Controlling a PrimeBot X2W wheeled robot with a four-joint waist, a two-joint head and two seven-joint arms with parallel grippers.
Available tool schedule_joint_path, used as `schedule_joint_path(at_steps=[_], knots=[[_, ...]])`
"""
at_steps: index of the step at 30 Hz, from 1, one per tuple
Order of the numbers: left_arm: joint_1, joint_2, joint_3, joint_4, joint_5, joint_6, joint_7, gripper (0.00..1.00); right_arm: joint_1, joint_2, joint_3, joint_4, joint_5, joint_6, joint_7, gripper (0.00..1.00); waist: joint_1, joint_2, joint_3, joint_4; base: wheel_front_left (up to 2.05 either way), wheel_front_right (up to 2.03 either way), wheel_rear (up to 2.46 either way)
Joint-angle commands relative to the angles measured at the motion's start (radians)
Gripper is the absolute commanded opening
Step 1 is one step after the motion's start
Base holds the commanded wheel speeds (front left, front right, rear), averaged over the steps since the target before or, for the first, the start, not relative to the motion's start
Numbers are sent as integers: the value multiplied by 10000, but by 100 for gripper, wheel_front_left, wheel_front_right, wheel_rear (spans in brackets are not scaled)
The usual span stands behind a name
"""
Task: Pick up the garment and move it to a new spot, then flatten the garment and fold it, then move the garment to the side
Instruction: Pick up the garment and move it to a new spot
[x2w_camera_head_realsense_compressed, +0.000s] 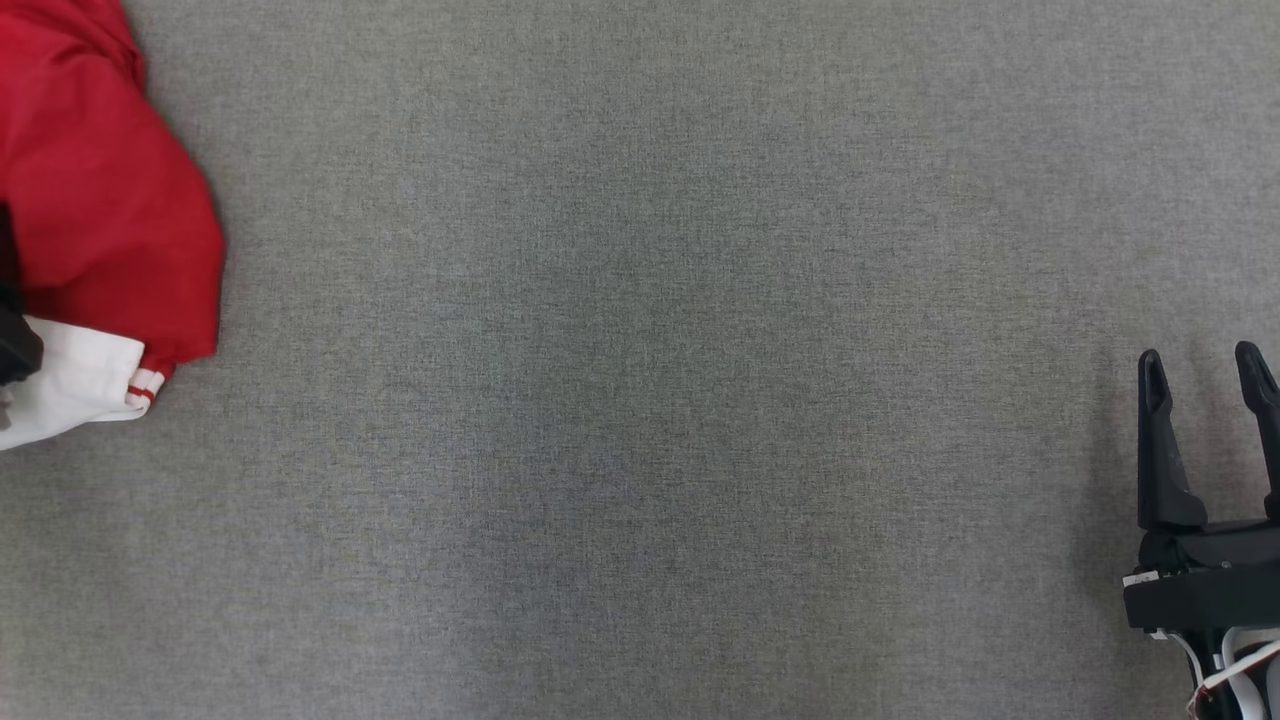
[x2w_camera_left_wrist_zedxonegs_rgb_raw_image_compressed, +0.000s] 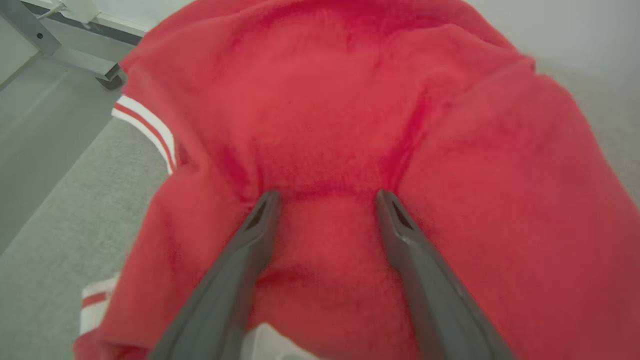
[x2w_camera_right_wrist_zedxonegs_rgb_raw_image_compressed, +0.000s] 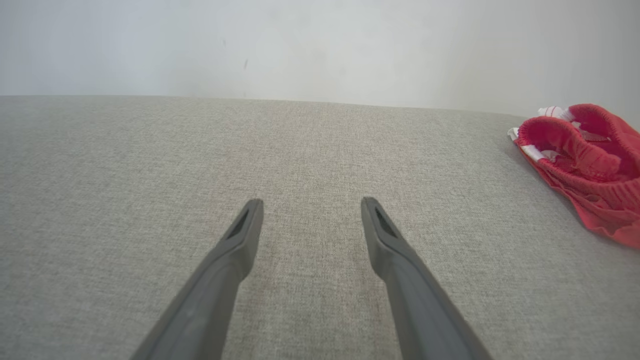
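Observation:
The garment (x2w_camera_head_realsense_compressed: 100, 200) is red with white, red-striped trim and lies bunched at the far left of the grey table (x2w_camera_head_realsense_compressed: 640, 400). A dark part of my left arm (x2w_camera_head_realsense_compressed: 14, 345) shows on it at the picture's edge. In the left wrist view my left gripper (x2w_camera_left_wrist_zedxonegs_rgb_raw_image_compressed: 327, 197) is open, both fingertips resting on the red fabric (x2w_camera_left_wrist_zedxonegs_rgb_raw_image_compressed: 325, 100), which bulges between and around them. My right gripper (x2w_camera_head_realsense_compressed: 1200, 358) is open at the lower right, far from the garment, over bare cloth (x2w_camera_right_wrist_zedxonegs_rgb_raw_image_compressed: 312, 202). Red clothing with a ribbed band (x2w_camera_right_wrist_zedxonegs_rgb_raw_image_compressed: 590, 160) lies at the right in that wrist view.
The table's left edge runs close by the garment, with floor below (x2w_camera_left_wrist_zedxonegs_rgb_raw_image_compressed: 35, 150) and a metal frame leg (x2w_camera_left_wrist_zedxonegs_rgb_raw_image_compressed: 55, 47) beyond. A pale wall (x2w_camera_right_wrist_zedxonegs_rgb_raw_image_compressed: 320, 45) stands behind the table's far edge. The wide grey surface stretches between the two grippers.

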Motion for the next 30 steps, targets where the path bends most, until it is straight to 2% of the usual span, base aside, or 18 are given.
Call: schedule_joint_path(at_steps=[1, 5, 6, 7, 8, 21, 30], knots=[[16, 18, -80, 216, -36, -48, 231, 100, -60, -5, -15, -57, -76, -25, 3, 100, 0, -2, -1, -6, 0, 0, 0], [-48, -79, -424, 830, -401, -32, 1050, 100, -93, 47, 16, -98, -127, -25, 48, 100, 0, -2, 19, -8, 0, 0, 0], [-57, -53, -534, 875, -448, -36, 1100, 46, -114, 54, 32, -98, -135, -25, 43, 100, 0, -2, 20, -12, 0, 0, 0], [-76, 2, -631, 849, -439, -37, 910, 10, -135, 61, 48, -97, -135, -25, 46, 100, 0, -2, 18, -15, 0, 0, 0], [-86, 60, -650, 830, -475, -37, 674, 0, -148, 61, 53, -87, -124, -25, 50, 100, 0, -2, 7, -14, 0, 0, 0], [-1024, 675, -1491, 659, 14, -39, -1787, 0, -176, 404, 439, 587, 98, -25, -212, 100, 0, -2, -992, 129, 0, 0, 0], [-1869, 681, -2289, -473, 536, -41, -2350, 0, -169, 808, 752, 1310, 256, -25, -497, 100, 0, -2, -1916, -223, 0, 0, 0]])
